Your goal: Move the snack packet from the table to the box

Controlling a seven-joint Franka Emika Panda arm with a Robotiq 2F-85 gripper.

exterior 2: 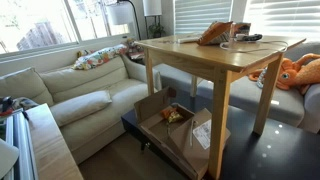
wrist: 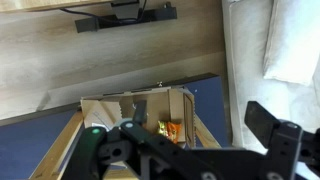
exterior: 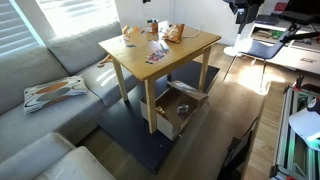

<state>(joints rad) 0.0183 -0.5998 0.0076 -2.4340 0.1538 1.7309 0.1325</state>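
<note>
The orange snack packet [wrist: 172, 128] lies inside the small cardboard box [wrist: 120, 108], seen from above in the wrist view. In an exterior view the packet [exterior 2: 175, 115] sits in the open box [exterior 2: 200, 145] on a low platform under the light-wood table [exterior 2: 225, 58]. The box [exterior: 170, 118] and table [exterior: 185, 52] also show in an exterior view. My gripper [wrist: 185, 142] is high above the box, its two dark fingers wide apart with nothing between them. I can make out the gripper in only one of the exterior views.
An orange-brown item [exterior: 173, 33] and flat colourful papers [exterior: 156, 56] lie on the tabletop. A pale sofa [exterior 2: 70, 95] stands beside the table. A dark blue low platform [wrist: 200, 95] lies under the box. The table legs [exterior 2: 152, 75] stand close around the box.
</note>
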